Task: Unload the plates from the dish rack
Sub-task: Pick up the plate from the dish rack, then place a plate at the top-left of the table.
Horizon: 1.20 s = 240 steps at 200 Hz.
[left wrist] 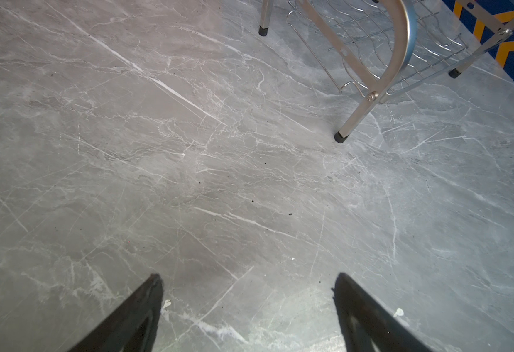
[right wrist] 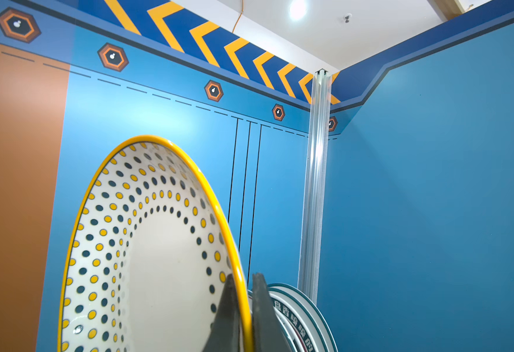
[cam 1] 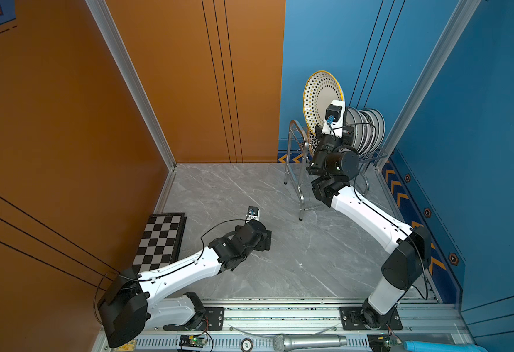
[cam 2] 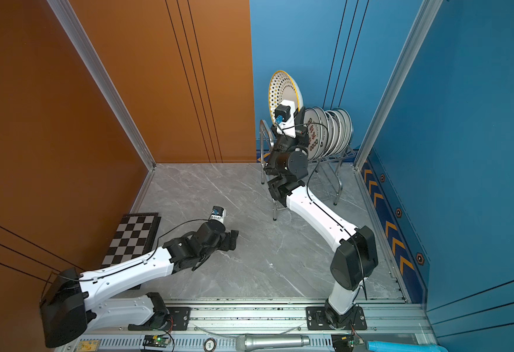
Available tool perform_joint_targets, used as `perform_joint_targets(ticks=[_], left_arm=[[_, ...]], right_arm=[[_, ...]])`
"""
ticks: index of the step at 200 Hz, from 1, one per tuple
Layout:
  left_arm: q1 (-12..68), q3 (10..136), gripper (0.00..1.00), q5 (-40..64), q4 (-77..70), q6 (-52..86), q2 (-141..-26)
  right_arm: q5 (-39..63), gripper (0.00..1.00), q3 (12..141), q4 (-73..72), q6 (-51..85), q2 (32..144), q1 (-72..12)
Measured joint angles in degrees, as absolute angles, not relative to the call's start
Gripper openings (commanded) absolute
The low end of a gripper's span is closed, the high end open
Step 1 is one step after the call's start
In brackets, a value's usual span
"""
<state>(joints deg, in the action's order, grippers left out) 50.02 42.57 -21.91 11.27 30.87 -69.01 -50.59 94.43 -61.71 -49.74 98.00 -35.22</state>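
Observation:
My right gripper (right wrist: 245, 279) is shut on the yellow rim of a white plate (right wrist: 158, 259) dotted yellow and dark. The plate is held upright, above the left end of the dish rack (cam 1: 294, 137), and shows in both top views (cam 2: 281, 88). Several more plates (cam 1: 368, 128) with dark-banded rims stand on edge in the rack's upper tier. One of them (cam 2: 315, 137) bears red and black characters. My left gripper (left wrist: 248, 280) is open and holds nothing. It hovers low over the grey marble table (cam 1: 249, 189), well apart from the rack's nearest leg (left wrist: 342, 134).
A black-and-white chequered board (cam 1: 161, 240) lies by the orange wall at the left. The rack stands in the back right corner against blue walls. A microphone (cam 1: 310, 341) and a blue tube (cam 1: 432, 347) lie along the front rail.

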Motion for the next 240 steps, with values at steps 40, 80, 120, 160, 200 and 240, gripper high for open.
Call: perform_joint_targets(ticks=[40, 80, 120, 160, 200, 240], left_arm=[[50.43, 42.57, 0.89, -22.09, 10.72, 30.87, -69.01], [50.43, 42.57, 0.89, -22.09, 9.65, 30.87, -69.01], [50.61, 42.57, 0.89, -22.09, 9.19, 30.87, -69.01], [50.7, 42.57, 0.89, -22.11, 8.47, 30.87, -69.01], [50.7, 42.54, 0.89, -22.13, 8.29, 30.87, -68.95], [50.7, 42.52, 0.89, -22.57, 7.6, 30.74, -68.47]], right_arm=[[-50.81, 0.0, 94.37, -63.64, -50.0, 97.36, -35.29], [-50.98, 0.0, 91.44, -63.86, -49.8, 95.85, -36.03], [-51.29, 0.0, 89.25, -62.26, -47.92, 94.5, -37.12], [-51.37, 0.0, 87.59, -58.72, -44.56, 93.03, -39.46], [-51.4, 0.0, 86.65, -54.43, -40.84, 91.46, -40.95], [-51.0, 0.0, 85.12, -47.81, -33.95, 87.92, -41.67]])
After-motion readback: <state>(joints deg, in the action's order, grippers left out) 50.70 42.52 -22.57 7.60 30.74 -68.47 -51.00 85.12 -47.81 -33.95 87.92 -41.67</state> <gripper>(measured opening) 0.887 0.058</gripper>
